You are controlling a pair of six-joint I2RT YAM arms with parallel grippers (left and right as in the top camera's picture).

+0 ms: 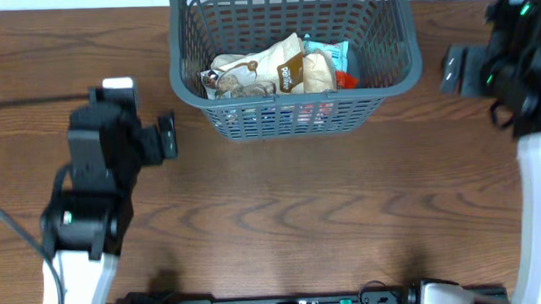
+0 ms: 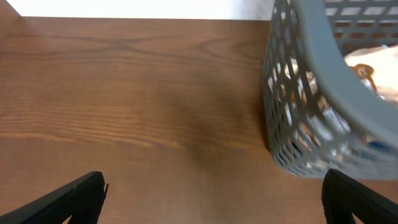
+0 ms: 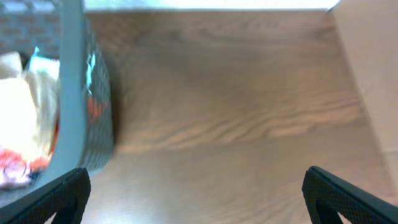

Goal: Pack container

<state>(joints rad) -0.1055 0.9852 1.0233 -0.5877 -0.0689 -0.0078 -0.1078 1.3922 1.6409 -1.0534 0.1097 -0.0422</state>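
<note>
Item one, the container: a dark grey lattice basket at the far middle of the table, between my two arms, its far rim cut off by the top of the overhead view. Contents: several snack packets in a loose heap on its floor, tan, white and pale blue wrappers with a bit of red showing; I cannot count them for certain. Handling, by my judgement: moulded plastic, stiff and light for its bulk, unlikely to flex much, smooth enough to slide on the wood if pushed low on a wall. I would take it by the thick rim on a short side, one finger inside and one outside; the grid holes offer a second purchase. The packets look soft, crinkly and slippery, easy to crush. Item two, left gripper: just off the basket's near left corner, apart from it, jaws spread wide, nothing between them. Item three, right gripper: to the basket's right, near but not touching, jaws likewise spread wide and empty. No loose packets visible on the table.
</note>
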